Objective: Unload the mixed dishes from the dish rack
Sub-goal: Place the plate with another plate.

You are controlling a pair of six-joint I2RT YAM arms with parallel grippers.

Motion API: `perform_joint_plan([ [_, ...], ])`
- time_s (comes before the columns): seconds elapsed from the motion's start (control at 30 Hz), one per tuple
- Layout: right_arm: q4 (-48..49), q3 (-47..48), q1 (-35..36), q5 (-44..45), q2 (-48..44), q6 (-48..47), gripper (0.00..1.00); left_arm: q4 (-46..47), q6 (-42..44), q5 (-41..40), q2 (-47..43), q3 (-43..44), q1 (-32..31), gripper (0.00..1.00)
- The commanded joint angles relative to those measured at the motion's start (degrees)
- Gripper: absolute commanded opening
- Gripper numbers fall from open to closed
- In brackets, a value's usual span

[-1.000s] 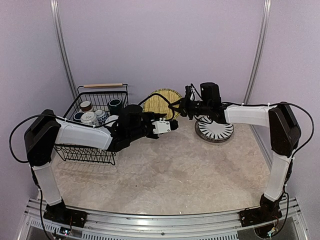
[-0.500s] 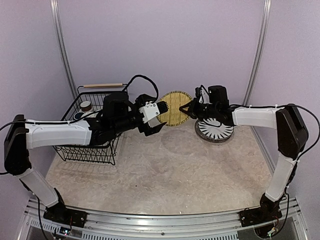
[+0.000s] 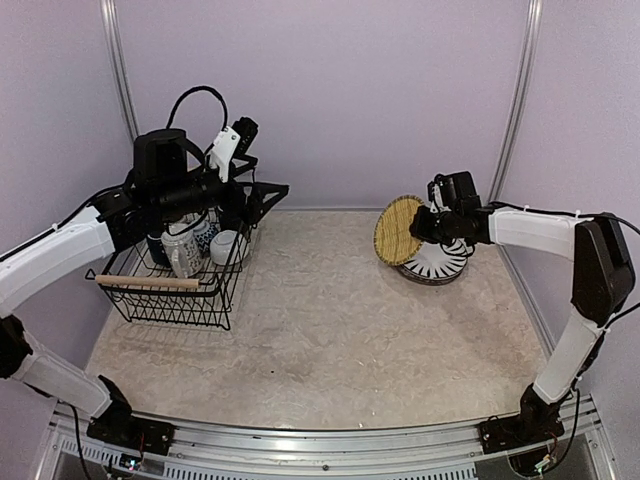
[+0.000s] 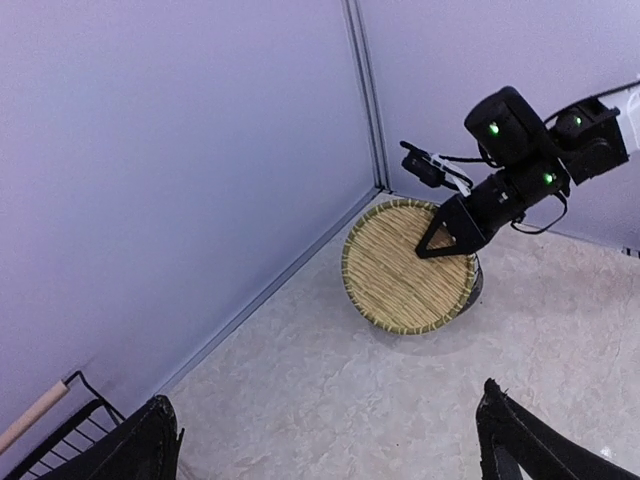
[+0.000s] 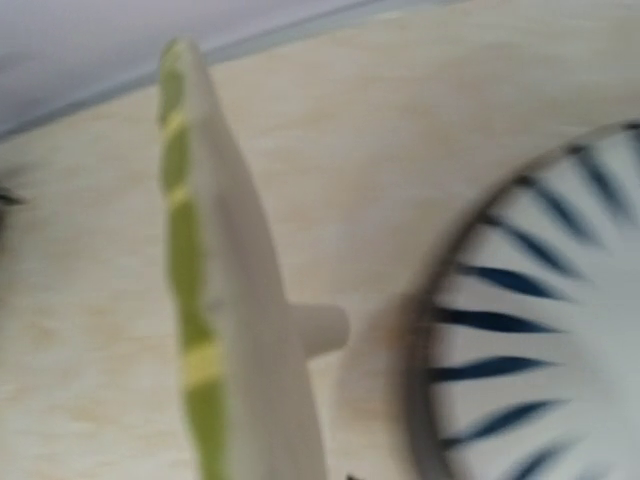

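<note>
Right gripper is clamped on the woven plate, held on edge at centre right, right beside the striped plate (flat on the table). Left gripper has its jaws wide apart, empty, over the dish rack at left. Mugs are inside the rack.

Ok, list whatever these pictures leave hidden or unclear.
- Dish rack, top view: the left arm covers part of it, so the mugs cannot be counted.
- Striped plate: blurred and cut off in the right wrist view, mostly behind the woven plate in the left wrist view.
- Right gripper: fingertips not visible in its own blurred view.
- Whether the woven plate's rim touches the striped plate: too small in the top view.
</note>
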Motion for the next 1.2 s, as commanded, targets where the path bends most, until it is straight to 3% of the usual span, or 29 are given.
perform_joint_plan([
  [0.0,-3.03,-2.41,-4.66,3.15,-2.2,-3.28,0.0,-5.53,-14.31,4.26,-4.12,1.41,4.7,0.99],
  [0.1,1.91,-5.97,-8.79,-4.39,-2.55,-1.26,0.0,-4.93,-18.3,8.35,-6.34,-0.19,7.93,0.99],
  [0.3,11.96,-11.31,-15.46,-17.91,-0.25,5.57,0.0,-4.56,-19.7,8.76,-7.73,-2.02,10.46,0.99],
  [0.47,16.46,-13.08,-18.5,-21.56,2.48,8.09,0.0,-5.74,-22.01,10.88,-7.36,-1.57,12.44,0.99],
  [0.63,16.43,-12.57,-20.39,-21.26,5.8,7.07,0.15,-5.94,-24.05,10.88,-7.35,-1.91,14.13,0.99],
  [0.87,8.75,-8.01,-20.5,-16.11,8.37,0.41,0.38,-7.06,-26.85,7.6,-7.62,-1.75,15.94,0.99],
  [1.17,-4.84,-4.6,-18.0,-0.57,3.15,-10.35,0.79,-8.75,-33.07,4.17,-6.77,-1.31,21.2,0.99],
])
